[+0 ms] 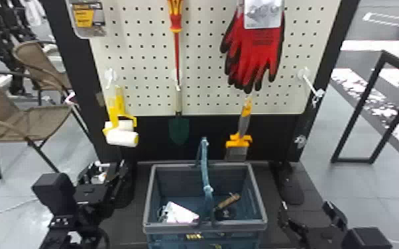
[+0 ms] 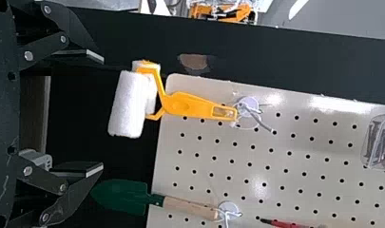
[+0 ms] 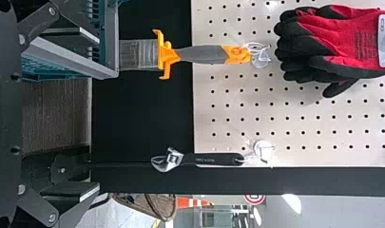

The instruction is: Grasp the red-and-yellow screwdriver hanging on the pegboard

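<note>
1. Left gripper [image 2: 100,113]: sits low at the left of the basket [image 1: 147,198], well below the pegboard [image 1: 142,59]; is partly open, grips nothing.
2. Right gripper [image 3: 97,114]: sits low at the right of the basket; spreads wider than the left, holds nothing.
3. Red-and-yellow screwdriver [image 1: 176,26]: hangs upright near the top middle of the pegboard, handle up, red shaft pointing down; stays well apart from both grippers, untouched.
4. Green trowel [image 1: 178,127]: hangs straight beneath the screwdriver, wooden handle on a hook, blade down past the board's lower edge.
5. Paint roller [image 1: 121,132]: hangs by its yellow handle at the board's lower left, and faces the left gripper in the left wrist view.
6. Red gloves [image 1: 252,46]: hang at the upper right of the board, black fingertips down.
7. Yellow-and-grey brush [image 1: 240,139]: hangs below the gloves, bristles down, just above the basket's far rim.
8. Wrench [image 3: 199,160]: hangs from a hook at the board's lower right edge.
9. Basket: stands between the two arms with its blue handle raised; holds a white packet [image 1: 179,213] and a wooden-handled tool [image 1: 228,200].
</note>
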### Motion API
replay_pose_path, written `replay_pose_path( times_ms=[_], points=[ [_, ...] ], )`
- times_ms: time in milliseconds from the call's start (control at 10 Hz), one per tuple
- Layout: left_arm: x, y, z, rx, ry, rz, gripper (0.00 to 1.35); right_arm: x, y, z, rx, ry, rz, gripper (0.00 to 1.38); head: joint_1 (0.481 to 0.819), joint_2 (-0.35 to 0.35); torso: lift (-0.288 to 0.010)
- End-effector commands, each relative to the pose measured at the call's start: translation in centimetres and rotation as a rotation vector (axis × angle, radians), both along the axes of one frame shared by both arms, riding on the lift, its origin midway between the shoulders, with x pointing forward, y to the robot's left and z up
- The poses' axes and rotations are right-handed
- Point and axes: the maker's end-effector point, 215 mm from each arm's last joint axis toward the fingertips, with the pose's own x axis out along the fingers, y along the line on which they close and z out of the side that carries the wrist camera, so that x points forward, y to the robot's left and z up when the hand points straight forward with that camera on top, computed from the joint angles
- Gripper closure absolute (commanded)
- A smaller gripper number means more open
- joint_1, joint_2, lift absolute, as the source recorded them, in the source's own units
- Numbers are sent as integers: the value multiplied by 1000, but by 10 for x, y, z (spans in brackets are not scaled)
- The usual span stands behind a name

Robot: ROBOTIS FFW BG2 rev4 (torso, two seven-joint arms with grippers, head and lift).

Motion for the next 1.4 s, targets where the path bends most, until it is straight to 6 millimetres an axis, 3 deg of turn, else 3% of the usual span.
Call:
replay_pose_path(
  times_ms=[0,200,500,800,1100,1300],
  points=[
    [3,-4,6,2,-4,-18,470,-1,0,-1,1,1,0,214,549,0,-100],
    [7,-2,30,39,34,-25,470,-1,0,-2,5,3,-1,214,549,0,-100],
    [17,2,99,72,-1,-54,470,-1,0,-3,7,6,-1,214,549,0,-100],
    [44,-10,173,132,-97,-153,472,2,1,-2,8,7,2,214,549,0,-100],
    [58,-19,232,140,-167,-217,470,3,2,-2,10,9,6,216,549,0,-100],
    [65,-41,261,115,-160,-336,472,4,2,-4,7,13,9,216,549,0,-100]
  ],
)
